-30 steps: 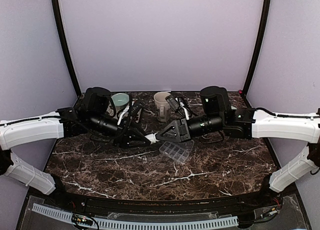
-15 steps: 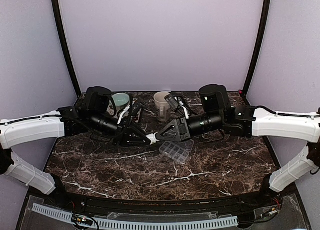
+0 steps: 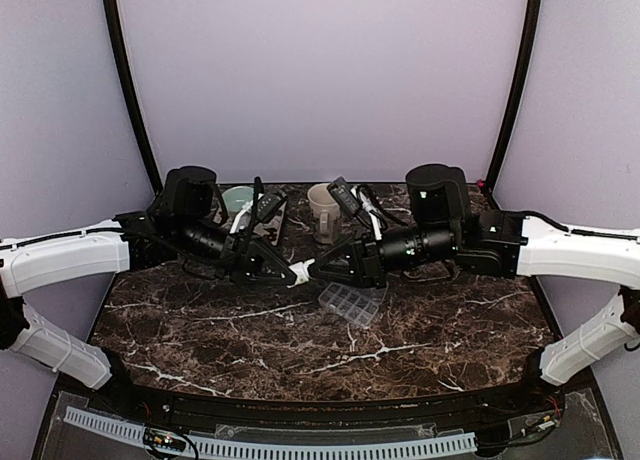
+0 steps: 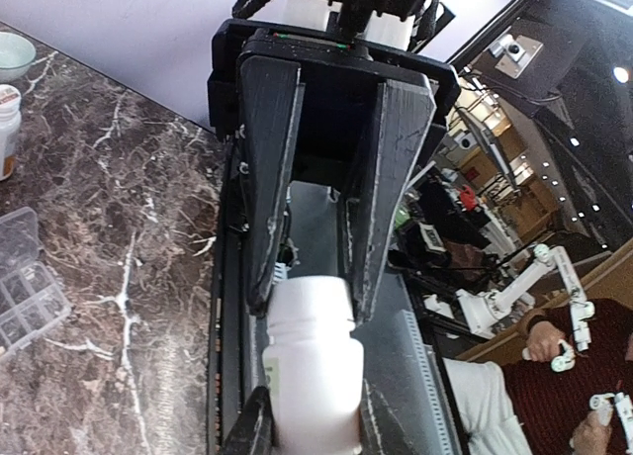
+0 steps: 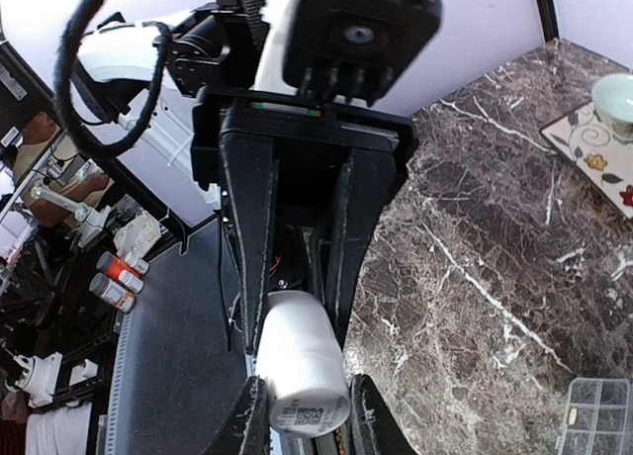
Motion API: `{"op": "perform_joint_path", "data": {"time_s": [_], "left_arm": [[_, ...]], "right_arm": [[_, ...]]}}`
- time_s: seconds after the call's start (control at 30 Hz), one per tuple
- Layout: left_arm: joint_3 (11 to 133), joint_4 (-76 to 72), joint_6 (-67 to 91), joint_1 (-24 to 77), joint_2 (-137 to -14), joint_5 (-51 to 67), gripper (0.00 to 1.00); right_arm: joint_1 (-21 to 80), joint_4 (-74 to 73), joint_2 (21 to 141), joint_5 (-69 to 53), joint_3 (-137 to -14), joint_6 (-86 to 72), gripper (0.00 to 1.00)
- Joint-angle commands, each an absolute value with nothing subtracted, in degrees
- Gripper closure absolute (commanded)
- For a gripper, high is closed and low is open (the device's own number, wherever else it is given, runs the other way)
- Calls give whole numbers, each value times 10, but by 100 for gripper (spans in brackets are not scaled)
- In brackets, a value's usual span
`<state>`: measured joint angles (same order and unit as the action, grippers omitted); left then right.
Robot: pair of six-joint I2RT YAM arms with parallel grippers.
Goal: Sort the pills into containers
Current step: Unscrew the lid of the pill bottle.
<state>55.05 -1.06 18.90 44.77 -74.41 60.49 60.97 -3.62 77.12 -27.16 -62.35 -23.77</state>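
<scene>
A white pill bottle (image 3: 303,273) hangs level above the table between both grippers. My left gripper (image 4: 312,415) is shut on the bottle's body (image 4: 315,376). My right gripper (image 5: 305,415) is shut on its ribbed cap end (image 5: 302,366), which carries a small printed label. In the top view the left gripper (image 3: 292,272) and right gripper (image 3: 318,270) meet tip to tip. The clear compartmented container (image 3: 350,302) lies on the marble just right of and nearer than the bottle, with its lid open. It also shows as the container (image 4: 22,287) and the container (image 5: 598,420). No pills show.
A cream mug (image 3: 322,208) and a pale green bowl (image 3: 238,198) stand at the back of the table (image 3: 300,350). A second bottle (image 4: 6,129) stands near a bowl (image 4: 14,51). A flowered mat (image 5: 593,143) lies under a bowl (image 5: 618,91).
My left gripper's jaws have closed on the bottle's body. Both arms have shifted a little, and the right arm's elbow now stands higher.
</scene>
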Motion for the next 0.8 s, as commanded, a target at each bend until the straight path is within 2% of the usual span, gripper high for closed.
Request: {"op": "perform_joint_path", "data": {"time_s": [0.0, 0.23, 0.37, 0.5, 0.77], "left_arm": [[575, -165, 282, 457, -740, 690, 100], [576, -201, 326, 457, -735, 709, 100], [580, -155, 285, 456, -735, 684, 100], [589, -87, 220, 457, -733, 629, 100], [580, -40, 141, 457, -725, 532, 100]], "right_arm": [[646, -15, 782, -222, -633, -138, 100], [653, -9, 785, -206, -628, -108, 100], [653, -3, 782, -196, -631, -126, 68], [646, 27, 764, -196, -621, -164, 47], [628, 63, 729, -202, -599, -247, 42]]}}
